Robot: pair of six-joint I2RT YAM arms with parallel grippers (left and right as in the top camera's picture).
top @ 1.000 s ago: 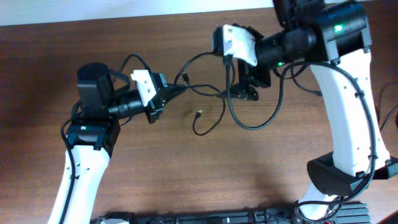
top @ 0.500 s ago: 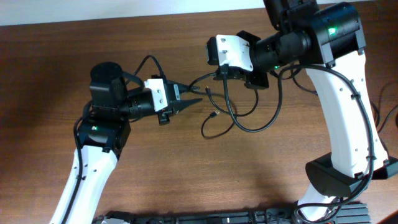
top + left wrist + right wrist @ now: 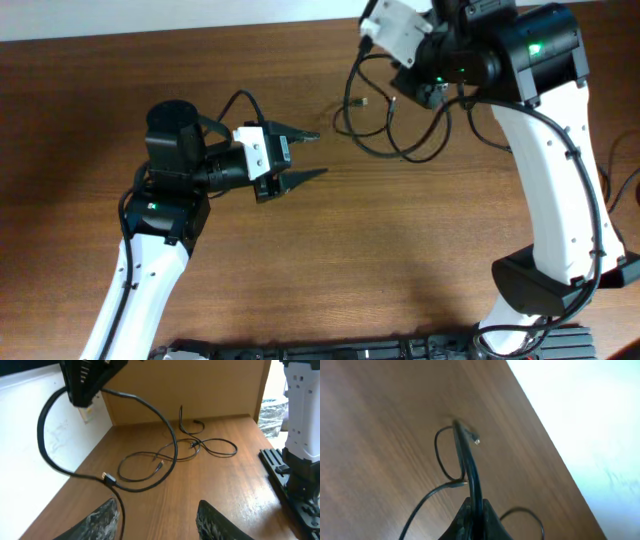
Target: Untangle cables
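While the left jaws stand spread with nothing between them, the right jaws are pinched tight on one black strand of the cables point(image 3: 388, 115). From overhead we see the left arm point(image 3: 165, 200) at the left of the frame. Its two dark fingertips point(image 3: 312, 135) point to the right over bare desk point(image 3: 400, 260), well apart from the cords. The right arm point(image 3: 545, 150) reaches into the upper right of the frame. The cables hang and loop just below and to the left of its jaws, in the upper middle, near the desk's far edge.

In the right wrist view we find the closed fingertips point(image 3: 470, 522) at the bottom centre. The gripped strand point(image 3: 470, 475) runs up the frame to the desk, where it bends into a small loop beside a metal-tipped plug point(image 3: 476, 440).

In the left wrist view the spread fingertips point(image 3: 102, 520) sit at the bottom edge. One strand arcs from the upper left, sweeps down in a wide loop and carries a gold-tipped connector point(image 3: 106, 478) at lower left. The rest of the cables point(image 3: 175, 455) lie in loose overlapping loops on the desk at the centre; we cannot tell which strands cross over which.
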